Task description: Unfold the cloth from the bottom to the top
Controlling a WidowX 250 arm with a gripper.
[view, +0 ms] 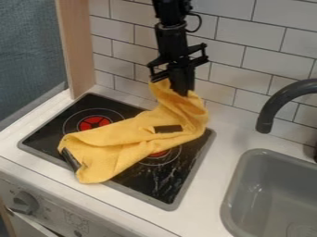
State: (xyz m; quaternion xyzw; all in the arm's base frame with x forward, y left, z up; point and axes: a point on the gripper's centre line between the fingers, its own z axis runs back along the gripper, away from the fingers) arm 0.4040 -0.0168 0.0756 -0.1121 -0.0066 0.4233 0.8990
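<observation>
The black gripper [180, 88] hangs at the upper middle of the view, over the back part of the stove, shut on the raised upper end of the yellow cloth [123, 141]. From there the cloth slopes down in bunched folds across the black stovetop [158, 183] to its lower left. Its lower left end lies flat near the stove's front edge, with a dark patch on the left border and another near the middle. Part of the right burner is covered by the cloth, while most of the left red burner shows behind it.
To the right is a grey sink [272, 194] with a dark curved faucet [278, 99] above it. A white tiled wall [248, 60] stands behind the stove, and a wooden post [75, 46] rises at the back left. A knob [25, 202] is on the front panel.
</observation>
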